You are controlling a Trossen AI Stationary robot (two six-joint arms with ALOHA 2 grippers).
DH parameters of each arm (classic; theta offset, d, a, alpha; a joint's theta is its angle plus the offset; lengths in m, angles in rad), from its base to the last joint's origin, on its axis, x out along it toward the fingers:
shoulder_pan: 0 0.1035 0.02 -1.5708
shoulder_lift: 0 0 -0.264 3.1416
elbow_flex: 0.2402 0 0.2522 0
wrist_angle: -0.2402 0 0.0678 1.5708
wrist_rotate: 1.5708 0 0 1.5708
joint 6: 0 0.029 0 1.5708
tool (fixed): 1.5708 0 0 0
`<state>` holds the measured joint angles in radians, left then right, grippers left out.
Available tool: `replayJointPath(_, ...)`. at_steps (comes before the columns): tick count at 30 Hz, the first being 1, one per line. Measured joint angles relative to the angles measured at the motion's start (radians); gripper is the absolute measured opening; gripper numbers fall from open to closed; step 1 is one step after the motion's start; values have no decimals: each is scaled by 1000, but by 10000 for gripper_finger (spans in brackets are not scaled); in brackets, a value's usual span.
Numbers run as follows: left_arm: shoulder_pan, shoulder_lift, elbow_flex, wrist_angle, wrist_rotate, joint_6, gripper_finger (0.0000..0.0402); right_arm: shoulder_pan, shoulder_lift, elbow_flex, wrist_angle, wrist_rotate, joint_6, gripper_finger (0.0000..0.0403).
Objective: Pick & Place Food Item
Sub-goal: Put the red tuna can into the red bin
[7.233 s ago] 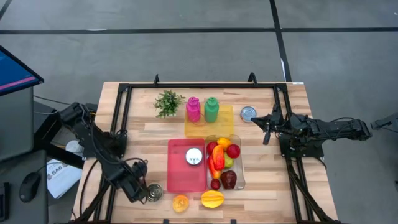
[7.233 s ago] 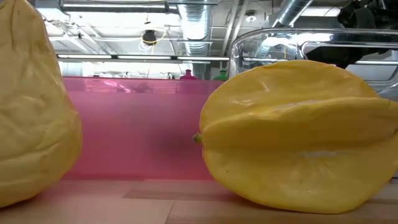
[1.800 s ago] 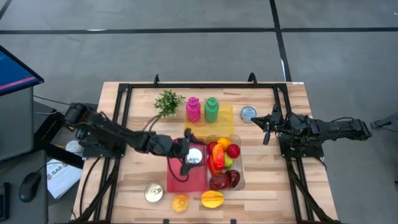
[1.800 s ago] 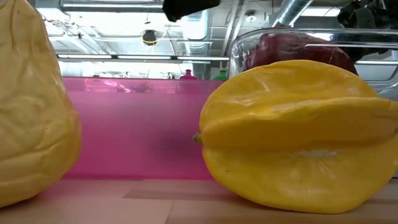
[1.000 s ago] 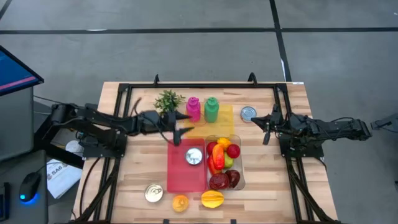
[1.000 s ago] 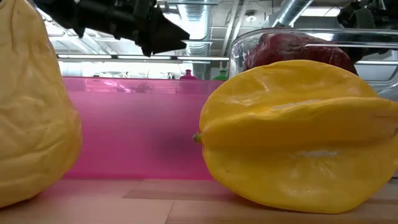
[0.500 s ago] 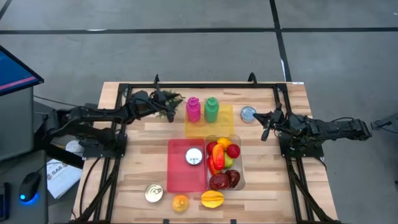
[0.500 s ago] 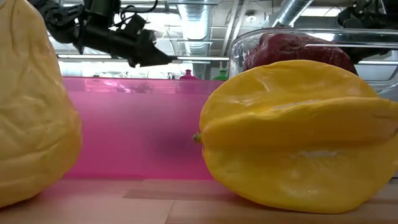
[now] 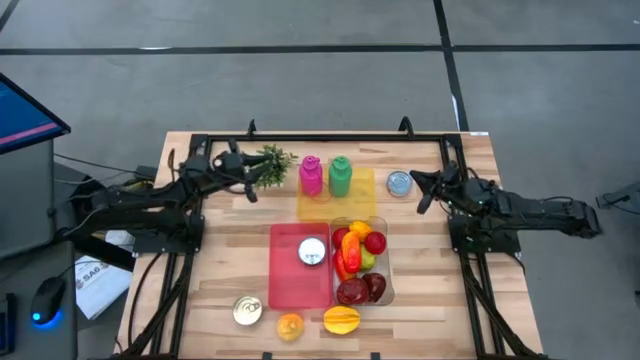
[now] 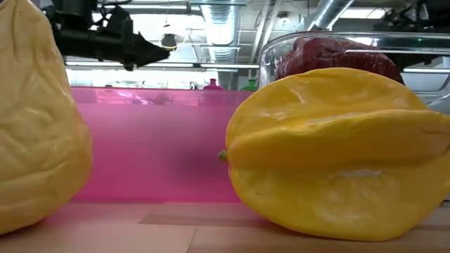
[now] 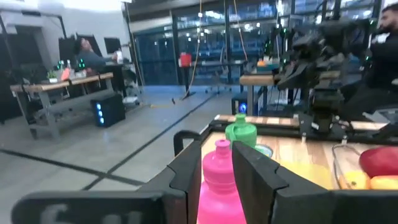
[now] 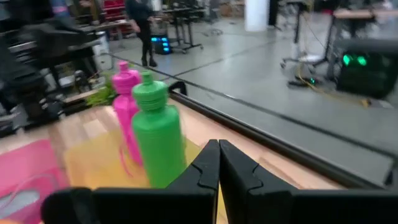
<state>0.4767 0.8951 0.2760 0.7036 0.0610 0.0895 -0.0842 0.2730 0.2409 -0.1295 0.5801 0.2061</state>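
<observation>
**Mostly packed, three pieces still loose**

Already the clear plastic bin (image 9: 388, 262) on the near right of the pink tray (image 9: 285, 285) holds a heap of toy food: red, orange and yellow pieces, with a dark red, beet-like item (image 9: 358, 290) at its near end. A silver round can (image 9: 313, 252) lies on the tray itself.

Left on the bare wood at the table's near edge are a second silver can (image 9: 246, 310), a small orange fruit (image 9: 290, 326) and a yellow star fruit (image 9: 342, 320); these look like the remaining work, though which of them counts as the task's food item is a guess.

The left gripper (image 9: 247, 187) is far from them, up beside the small green plant (image 9: 270, 163), carrying nothing, its fingers narrowed to a slim gap. The right gripper (image 9: 422, 200) is moving near a third can (image 9: 399, 183), pinched fully together and empty.
</observation>
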Motion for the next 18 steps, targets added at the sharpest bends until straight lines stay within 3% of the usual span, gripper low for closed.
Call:
replayJointPath(8,-4,-123,-45,-13,0,-17,69,-166,138,36,-165,-12,200,0)
replayJointPath(12,-9,-124,-45,-15,0,-98,68,-253,251,53,-206,-84,249,0)
replayJointPath(18,-9,-124,-45,-16,0,-101,71,-357,456,53,-201,-169,339,0)
